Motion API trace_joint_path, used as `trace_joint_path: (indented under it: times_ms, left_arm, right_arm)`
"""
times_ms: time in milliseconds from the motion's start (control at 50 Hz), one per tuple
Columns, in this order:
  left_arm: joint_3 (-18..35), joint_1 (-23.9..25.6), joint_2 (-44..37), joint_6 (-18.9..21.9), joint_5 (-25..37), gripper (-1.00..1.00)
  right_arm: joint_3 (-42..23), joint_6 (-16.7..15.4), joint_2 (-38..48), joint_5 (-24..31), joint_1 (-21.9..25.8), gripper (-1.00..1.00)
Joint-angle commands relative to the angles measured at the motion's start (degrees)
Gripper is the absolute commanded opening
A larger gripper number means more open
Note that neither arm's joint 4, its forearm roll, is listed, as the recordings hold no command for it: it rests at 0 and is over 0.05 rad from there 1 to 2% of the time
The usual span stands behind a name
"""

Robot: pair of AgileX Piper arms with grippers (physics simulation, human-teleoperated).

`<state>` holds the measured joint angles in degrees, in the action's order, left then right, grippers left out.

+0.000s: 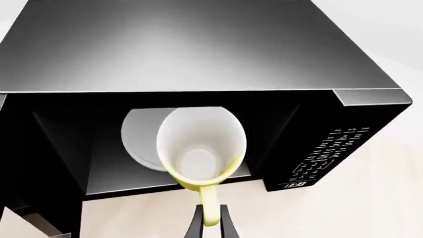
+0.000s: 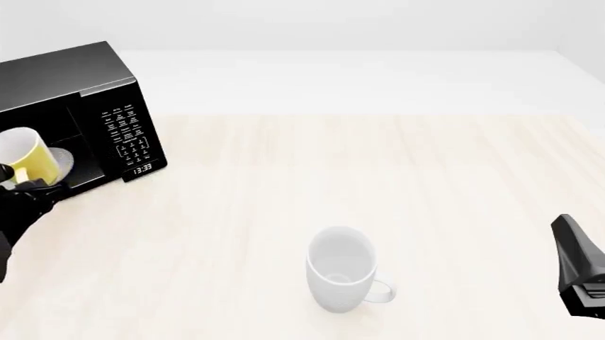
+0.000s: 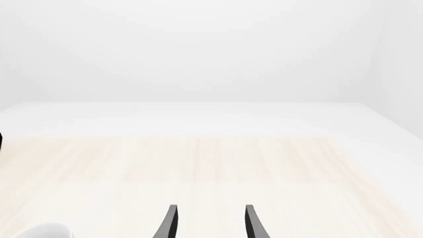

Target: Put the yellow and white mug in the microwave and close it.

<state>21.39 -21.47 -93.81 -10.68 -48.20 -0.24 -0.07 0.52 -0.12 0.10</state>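
The yellow and white mug (image 1: 201, 151) hangs tilted in front of the open microwave (image 1: 198, 54), its white inside facing the camera. My left gripper (image 1: 210, 220) is shut on its yellow loop handle. In the front view the mug (image 2: 27, 157) sits at the mouth of the microwave (image 2: 85, 85) at far left, held by the left gripper (image 2: 21, 181). The white turntable plate (image 1: 140, 139) shows behind the mug inside the cavity. My right gripper (image 3: 208, 220) stands open over bare table at the right, with nothing between its fingers; the front view shows only its dark body (image 2: 579, 265).
A larger all-white mug (image 2: 341, 269) stands upright on the table's near middle, handle to the right; its rim (image 3: 39, 231) peeks into the right wrist view. The microwave's keypad panel (image 2: 130, 136) faces the table. The light wooden tabletop (image 2: 397, 177) stretches rightward.
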Motion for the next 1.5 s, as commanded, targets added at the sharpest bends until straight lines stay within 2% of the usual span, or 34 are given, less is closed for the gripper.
trace_joint_path:
  times_ms: [20,800,1280,1500]
  left_arm:
    - [1.3,-0.8,0.0,0.4,0.2,-1.0]
    - [10.5,-3.3,-5.1,0.0,3.0,-1.0]
    - [13.0,-5.9,-9.0,0.5,3.2,-1.0]
    - [15.0,-4.9,-12.7,-0.3,3.8,-1.0]
  right_arm:
    - [0.0,0.0,0.0,0.0,0.0,1.0]
    - [0.0,-0.1,0.0,0.0,0.1,1.0]
    - [0.0,0.0,0.0,0.0,0.0,1.0]
    - [0.0,0.0,0.0,0.0,0.0,1.0]
